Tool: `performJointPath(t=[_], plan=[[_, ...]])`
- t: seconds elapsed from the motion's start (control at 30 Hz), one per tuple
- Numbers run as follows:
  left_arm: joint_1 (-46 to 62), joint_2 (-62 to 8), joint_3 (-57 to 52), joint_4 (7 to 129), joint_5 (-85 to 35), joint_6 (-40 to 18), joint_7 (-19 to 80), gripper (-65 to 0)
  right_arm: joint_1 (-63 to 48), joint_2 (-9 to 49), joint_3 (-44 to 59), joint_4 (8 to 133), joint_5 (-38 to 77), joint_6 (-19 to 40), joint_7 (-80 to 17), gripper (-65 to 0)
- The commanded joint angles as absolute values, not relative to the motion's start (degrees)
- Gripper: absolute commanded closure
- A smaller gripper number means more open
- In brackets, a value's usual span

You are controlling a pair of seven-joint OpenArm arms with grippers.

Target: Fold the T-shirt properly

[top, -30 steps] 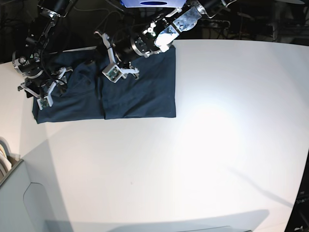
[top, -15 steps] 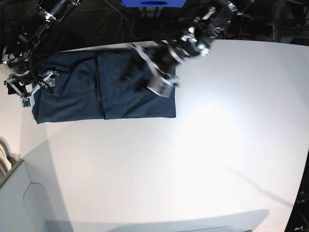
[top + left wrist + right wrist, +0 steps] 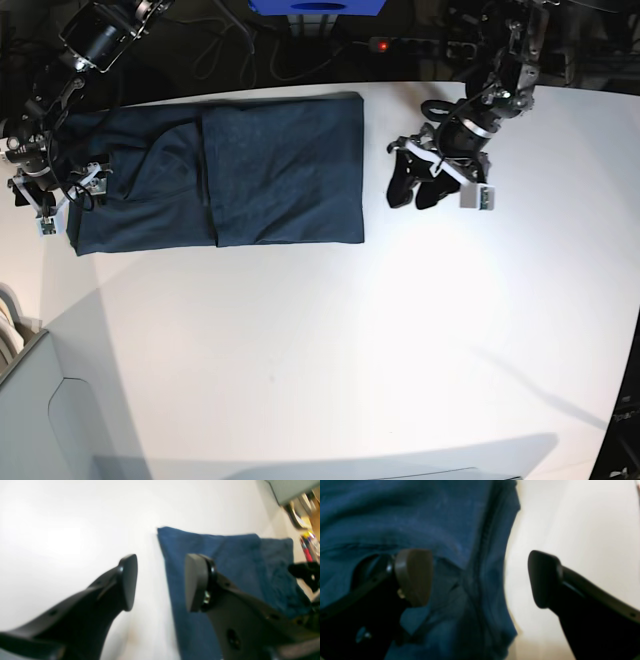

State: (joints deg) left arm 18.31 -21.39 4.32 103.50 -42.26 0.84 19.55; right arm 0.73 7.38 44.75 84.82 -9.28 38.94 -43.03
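Note:
The dark navy T-shirt (image 3: 285, 170) lies flat as a folded rectangle at the table's far left, with a vertical fold line near its middle. My left gripper (image 3: 412, 195) hovers open over bare white table just right of the shirt. In the left wrist view its fingers (image 3: 128, 580) straddle the T-shirt (image 3: 225, 562) edge, holding nothing. My right gripper (image 3: 60, 205) sits open at the shirt's left end. In the right wrist view one finger (image 3: 413, 575) is over the T-shirt (image 3: 420, 517) hem and the other is over table.
A grey box (image 3: 40, 420) occupies the near left corner. A blue object (image 3: 315, 5) and a power strip (image 3: 400, 45) with a red light lie behind the table's far edge. White tabletop (image 3: 420, 330) stretches right and toward the front.
My left gripper has swung right, off the shirt, to the bare table beside it. My right gripper has shifted left to the shirt's edge and opened wider. The shirt lies still.

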Motion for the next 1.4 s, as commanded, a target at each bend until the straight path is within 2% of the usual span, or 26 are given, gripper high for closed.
performJointPath(t=[0.0,0.2,0.6,0.7,0.9,1.1,1.37], plan=[[18.59,-21.67,3.65,104.48,-42.86,-0.04,18.42,-29.5,1.27,8.75,45.05,84.97,-8.92,40.00,-42.07,-59.0],[18.59,-21.67,3.56,104.48,-42.95,-0.04,18.42,-29.5,1.27,10.33,45.05,81.54,-8.75,40.00,-39.69,-59.0],[18.68,-21.32,3.47,104.48,-42.59,-0.04,18.42,-29.5,0.92,9.89,44.88,73.80,-8.57,40.00,-38.55,-57.3],[18.68,-21.41,3.47,104.48,-42.51,-0.04,18.42,-29.5,1.01,9.01,45.05,72.13,-8.48,40.00,-38.46,-51.0],[19.56,-21.49,3.30,104.48,-42.51,-0.04,18.42,-29.5,1.01,7.08,44.62,72.22,-8.75,40.00,-38.73,-30.4],[19.74,-21.41,3.30,101.41,-42.51,-0.04,18.15,-29.5,0.92,6.81,44.62,72.22,-8.75,40.00,-38.90,-1.0],[19.30,-20.44,3.74,95.87,-42.95,-0.04,18.07,-29.5,0.84,6.81,44.53,72.48,-8.84,40.00,-38.90,-0.1]])
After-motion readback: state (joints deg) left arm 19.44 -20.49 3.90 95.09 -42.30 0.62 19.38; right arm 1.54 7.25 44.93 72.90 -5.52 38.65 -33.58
